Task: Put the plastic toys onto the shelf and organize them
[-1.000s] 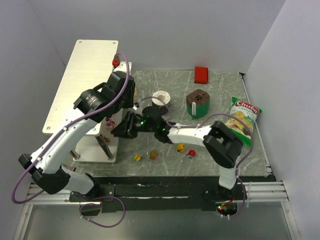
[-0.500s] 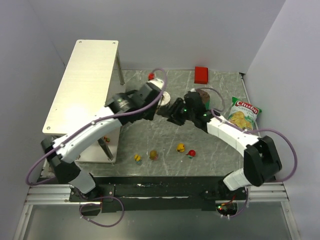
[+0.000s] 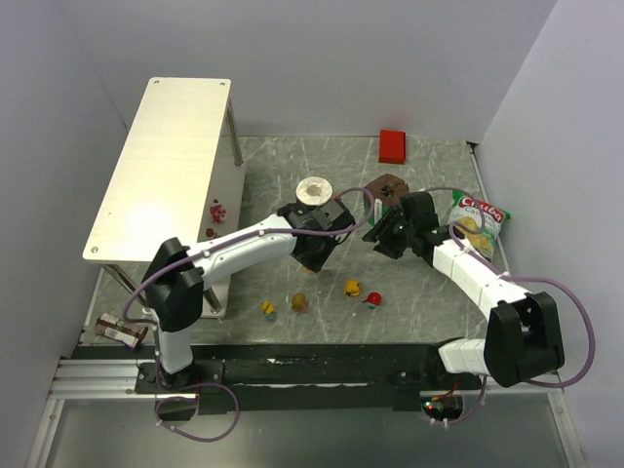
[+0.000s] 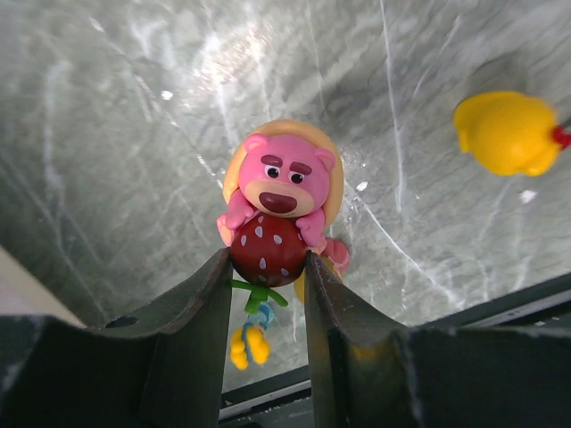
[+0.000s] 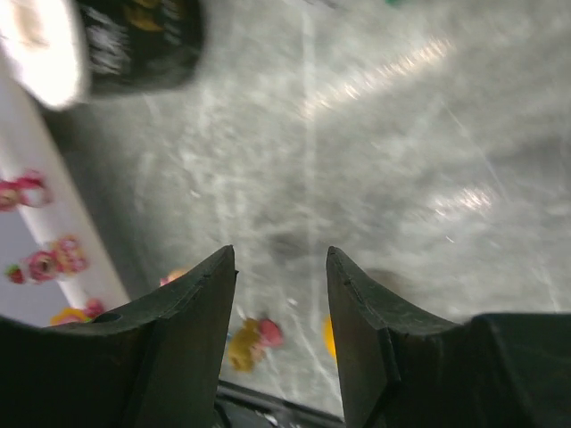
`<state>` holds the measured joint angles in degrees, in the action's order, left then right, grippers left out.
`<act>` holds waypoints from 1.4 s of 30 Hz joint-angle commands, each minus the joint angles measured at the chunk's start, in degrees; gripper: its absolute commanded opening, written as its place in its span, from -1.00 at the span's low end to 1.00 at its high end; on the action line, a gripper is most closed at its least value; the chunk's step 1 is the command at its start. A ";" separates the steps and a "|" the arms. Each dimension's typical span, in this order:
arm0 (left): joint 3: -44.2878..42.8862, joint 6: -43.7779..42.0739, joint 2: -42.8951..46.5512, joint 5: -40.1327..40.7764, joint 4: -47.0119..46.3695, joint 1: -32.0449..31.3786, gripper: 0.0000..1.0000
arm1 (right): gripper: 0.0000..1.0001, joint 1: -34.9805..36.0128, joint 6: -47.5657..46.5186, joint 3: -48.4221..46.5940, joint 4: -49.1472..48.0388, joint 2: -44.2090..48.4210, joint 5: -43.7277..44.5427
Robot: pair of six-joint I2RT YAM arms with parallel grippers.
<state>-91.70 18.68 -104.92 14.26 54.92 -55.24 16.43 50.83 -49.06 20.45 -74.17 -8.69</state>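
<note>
The left tool [image 4: 265, 267], gripping a pink bear toy [image 4: 281, 183], has swung away from the shelf [image 3: 166, 156]. The right tool [image 5: 279, 254], parted and empty, retreats farther from the shelf. That toy stays unshelved.

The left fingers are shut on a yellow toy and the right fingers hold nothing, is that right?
Not quite. The left fingers are shut on a pink bear toy hugging a strawberry, not a yellow one, as the left wrist view shows. The right fingers do hold nothing.
</note>
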 commanded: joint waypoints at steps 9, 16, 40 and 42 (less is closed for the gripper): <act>4.15 -3.74 -6.08 -0.91 -7.54 -0.30 -0.35 | 0.07 -3.86 -3.10 1.33 -2.95 -2.03 -9.15; 5.57 -3.91 -5.65 1.21 -8.68 -0.30 0.10 | 0.07 -4.12 -3.19 1.07 -4.54 -4.49 -12.14; 0.47 4.60 17.10 9.29 -3.24 3.30 0.68 | 0.47 9.76 -13.57 -11.58 -4.46 -19.26 -21.46; -1.11 5.75 18.52 12.00 -2.54 4.35 0.69 | 0.47 11.52 -10.85 -12.37 -3.58 -18.82 -22.33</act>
<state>-89.49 20.58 -90.21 20.64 49.91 -52.42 25.52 37.69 -57.71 16.29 -95.39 -29.45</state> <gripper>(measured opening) 0.844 0.736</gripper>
